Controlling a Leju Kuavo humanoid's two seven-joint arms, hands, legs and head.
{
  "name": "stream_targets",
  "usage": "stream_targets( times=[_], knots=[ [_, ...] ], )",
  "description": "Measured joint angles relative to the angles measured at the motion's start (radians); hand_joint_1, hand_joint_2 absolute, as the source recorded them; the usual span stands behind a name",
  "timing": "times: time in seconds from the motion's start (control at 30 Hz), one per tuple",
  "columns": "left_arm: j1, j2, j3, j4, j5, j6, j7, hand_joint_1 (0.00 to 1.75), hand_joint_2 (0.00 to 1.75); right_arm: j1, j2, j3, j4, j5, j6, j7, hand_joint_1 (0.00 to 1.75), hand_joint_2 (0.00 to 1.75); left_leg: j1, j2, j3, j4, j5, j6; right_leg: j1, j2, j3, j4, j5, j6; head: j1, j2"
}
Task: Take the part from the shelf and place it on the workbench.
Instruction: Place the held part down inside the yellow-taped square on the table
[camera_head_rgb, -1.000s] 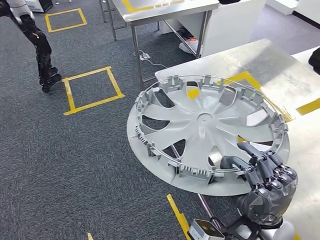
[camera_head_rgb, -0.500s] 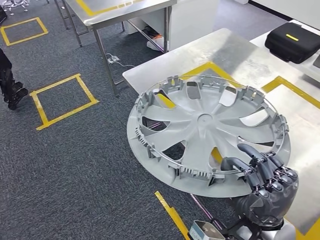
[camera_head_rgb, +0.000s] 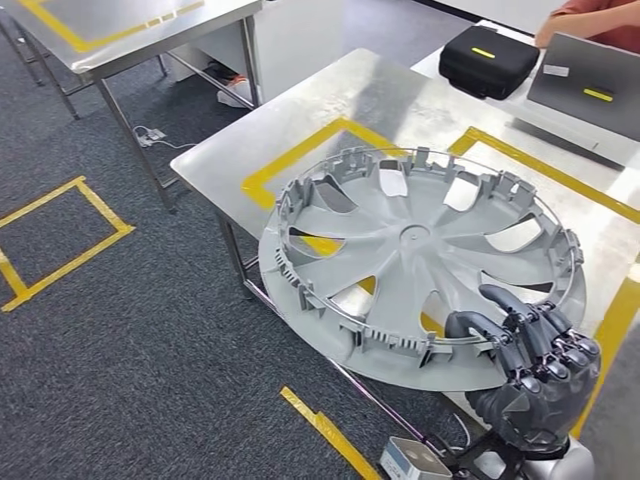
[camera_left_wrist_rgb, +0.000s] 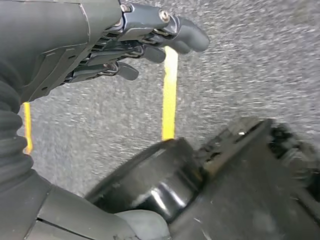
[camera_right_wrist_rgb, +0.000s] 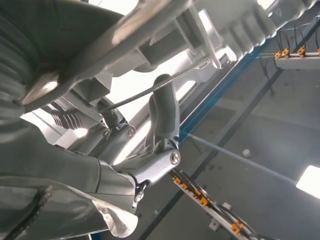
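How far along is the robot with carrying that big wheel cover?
Done: the round grey plastic wheel cover is off the shelf, gripped at its rim by the right hand. In hand: it hangs tilted over the steel workbench with yellow tape, partly past its edge. Left: setting it down and letting go. The left hand is empty.

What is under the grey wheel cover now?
Through the wheel cover's openings, the steel workbench and its yellow tape show. The right hand grips its rim. Anything beneath its solid spokes is hidden.
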Motion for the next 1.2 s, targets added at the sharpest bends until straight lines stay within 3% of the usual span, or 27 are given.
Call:
stream_targets(
  times=[0.03,0.07,0.1,0.17,0.23,0.27,0.3,0.37,0.43,0.47,0.53,0.6,0.67,0.7,0.73,0.77,0.8,0.83,0.9,0.97,1.03,1.07,1.1,1.17,1.2],
  knots=[
    [-0.001,0.0,0.0,0.0,0.0,0.0,0.0,0.0,1.75,0.002,0.0,0.0,-0.001,0.0,0.0,0.0,1.75,1.75,0.0,0.013,0.001,-0.003,0.003,0.005,-0.002,0.0,-0.007,0.002,0.0,0.005,0.0,0.0],
    [-0.001,0.0,0.0,0.0,0.0,0.0,0.001,0.0,1.75,0.003,0.0,-0.001,-0.002,0.0,0.0,0.0,1.75,1.75,0.001,0.026,0.003,-0.009,0.007,0.011,0.0,-0.017,-0.017,0.015,-0.008,0.009,0.002,0.0],
    [-0.001,0.0,0.0,0.0,0.0,0.0,0.001,0.0,1.75,0.004,0.0,-0.001,-0.002,0.0,0.0,-0.001,1.75,1.75,0.001,0.041,0.005,-0.016,0.01,0.017,0.001,-0.045,-0.035,0.045,-0.026,0.013,0.004,0.0],
    [0.001,-0.001,0.0,0.0,0.0,0.0,0.001,0.0,1.75,0.002,0.0,-0.002,-0.003,-0.001,0.0,-0.002,1.75,1.75,-0.001,0.071,0.006,-0.02,0.012,0.024,0.003,-0.109,-0.093,0.16,-0.084,0.018,0.007,0.0],
    [0.005,-0.001,0.0,0.0,0.0,0.0,0.001,0.0,1.75,0.002,0.0,-0.002,-0.003,-0.001,0.0,-0.002,1.75,1.75,-0.003,0.104,0.007,-0.02,0.01,0.025,-0.001,-0.13,-0.144,0.267,-0.121,0.024,0.008,0.0],
    [0.006,-0.001,0.0,0.0,0.0,0.0,0.001,0.0,1.75,0.003,0.0,-0.002,-0.003,-0.001,0.0,-0.002,1.75,1.75,-0.004,0.12,0.007,-0.02,0.008,0.024,-0.004,-0.134,-0.147,0.274,-0.114,0.027,0.008,0.0],
    [0.005,-0.001,0.0,0.0,0.0,0.0,0.001,0.0,1.75,0.003,0.0,-0.002,-0.003,-0.001,0.0,-0.002,1.75,1.75,-0.003,0.134,0.009,-0.02,0.007,0.022,-0.006,-0.14,-0.127,0.24,-0.09,0.029,0.008,0.0],
    [0.003,-0.001,0.0,0.0,0.0,0.0,0.001,0.0,1.75,0.004,0.0,-0.002,-0.003,0.0,0.0,-0.002,1.75,1.75,-0.005,0.156,0.014,-0.018,0.001,0.015,-0.006,-0.175,-0.047,0.098,-0.034,0.03,0.008,0.0],
    [0.002,-0.001,0.0,0.0,0.0,0.0,0.001,0.0,1.75,0.003,0.0,-0.002,-0.004,0.0,0.0,-0.002,1.75,1.75,-0.01,0.173,0.02,-0.016,-0.006,0.004,-0.002,-0.207,0.008,0.008,-0.015,0.023,0.007,0.0],
    [0.001,-0.001,0.0,0.0,0.0,0.0,0.001,0.0,1.75,0.003,0.0,-0.002,-0.004,0.0,0.0,-0.002,1.75,1.75,-0.012,0.181,0.022,-0.016,-0.008,-0.001,0.001,-0.21,0.013,-0.001,-0.02,0.017,0.007,0.0],
    [-0.001,-0.002,0.0,0.0,0.0,0.0,0.001,0.0,1.75,0.003,0.0,-0.003,-0.005,-0.001,0.0,-0.001,1.75,1.75,-0.01,0.195,0.028,-0.016,-0.013,-0.012,0.001,-0.187,0.013,-0.003,-0.017,0.005,0.006,0.0],
    [-0.003,-0.002,0.0,0.0,0.0,0.0,0.001,0.0,1.75,0.003,0.0,-0.004,-0.008,-0.001,0.0,0.0,1.75,1.75,-0.005,0.164,0.019,0.017,-0.042,-0.022,-0.003,-0.165,0.014,-0.008,-0.013,-0.006,0.004,0.0],
    [-0.002,-0.002,0.0,0.0,0.0,0.0,0.001,0.0,1.75,0.003,0.001,-0.004,-0.009,0.0,0.0,0.0,1.75,1.75,-0.002,0.106,-0.032,0.136,-0.108,-0.026,-0.004,-0.14,0.016,-0.01,-0.011,-0.015,0.0,0.0],
    [-0.001,-0.002,0.0,0.0,0.001,0.0,0.001,0.0,1.75,0.002,0.001,-0.004,-0.009,0.0,0.0,0.0,1.75,1.75,-0.002,0.09,-0.068,0.21,-0.14,-0.026,-0.003,-0.127,0.016,-0.009,-0.011,-0.018,-0.001,0.0],
    [0.0,-0.002,0.0,0.0,0.001,0.0,0.001,0.0,1.75,0.003,0.001,-0.004,-0.009,0.0,0.0,0.0,1.75,1.75,-0.002,0.083,-0.096,0.267,-0.157,-0.025,-0.002,-0.112,0.016,-0.009,-0.011,-0.019,-0.001,0.0],
    [-0.001,-0.002,0.0,0.0,0.002,0.0,0.001,0.0,1.75,0.003,0.001,-0.004,-0.009,0.0,0.0,0.0,1.75,1.75,-0.002,0.081,-0.111,0.291,-0.152,-0.023,0.0,-0.097,0.017,-0.008,-0.011,-0.019,0.0,0.0],
    [-0.002,-0.002,0.0,0.0,0.001,0.0,0.001,0.0,1.75,0.003,0.001,-0.004,-0.009,0.0,0.0,0.0,1.75,1.75,-0.002,0.078,-0.106,0.272,-0.126,-0.02,0.0,-0.081,0.018,-0.007,-0.011,-0.019,0.0,0.0],
    [-0.003,-0.002,0.0,0.0,0.001,0.0,0.001,0.0,1.75,0.003,0.001,-0.004,-0.009,0.0,0.0,0.0,1.75,1.75,-0.002,0.07,-0.085,0.215,-0.085,-0.016,0.0,-0.065,0.02,-0.007,-0.011,-0.019,0.0,0.0],
    [-0.001,0.0,0.0,0.0,0.001,0.0,0.001,0.0,1.75,0.003,0.002,-0.004,-0.009,0.0,0.0,0.0,1.75,1.75,0.0,0.028,-0.031,0.077,-0.012,-0.007,0.001,-0.035,0.02,-0.004,-0.01,-0.016,0.0,0.0],
    [0.001,0.001,0.0,0.001,0.0,0.0,0.001,0.0,1.75,0.003,0.002,-0.005,-0.009,0.0,0.0,0.0,1.75,1.75,0.001,-0.002,-0.004,0.01,0.004,-0.003,-0.001,-0.011,0.012,-0.001,-0.007,-0.006,-0.001,0.0],
    [-0.001,0.0,0.0,0.001,0.0,0.0,0.001,0.0,1.75,0.005,0.002,-0.005,-0.01,0.0,0.0,0.0,1.75,1.75,0.001,0.012,-0.001,-0.001,0.003,0.003,-0.004,0.01,0.001,-0.004,-0.002,0.007,0.0,0.0],
    [-0.001,-0.001,0.0,0.001,0.001,0.001,0.001,0.0,1.75,0.006,0.002,-0.005,-0.01,0.0,0.0,0.0,1.75,1.75,0.001,0.025,0.0,-0.007,0.006,0.009,-0.003,0.001,-0.006,-0.001,-0.005,0.012,0.0,0.0],
    [-0.001,-0.001,0.0,0.001,0.001,0.003,0.001,0.0,1.75,0.007,0.002,-0.006,-0.01,-0.001,0.0,0.0,1.75,1.75,0.003,0.038,0.002,-0.014,0.011,0.015,-0.001,-0.021,-0.017,0.016,-0.016,0.016,0.003,0.0],
    [0.0,-0.001,0.001,0.001,0.003,0.004,0.001,0.0,1.75,0.006,0.002,-0.006,-0.01,-0.001,0.0,-0.001,1.75,1.75,0.001,0.066,0.004,-0.022,0.015,0.024,0.002,-0.092,-0.064,0.111,-0.069,0.02,0.008,0.0],
    [0.003,-0.002,0.001,0.001,0.004,0.004,0.001,0.0,1.75,0.004,0.002,-0.006,-0.01,0.0,0.0,-0.002,1.75,1.75,0.0,0.081,0.004,-0.022,0.015,0.026,0.001,-0.115,-0.096,0.179,-0.101,0.023,0.01,0.0]
  ],
)
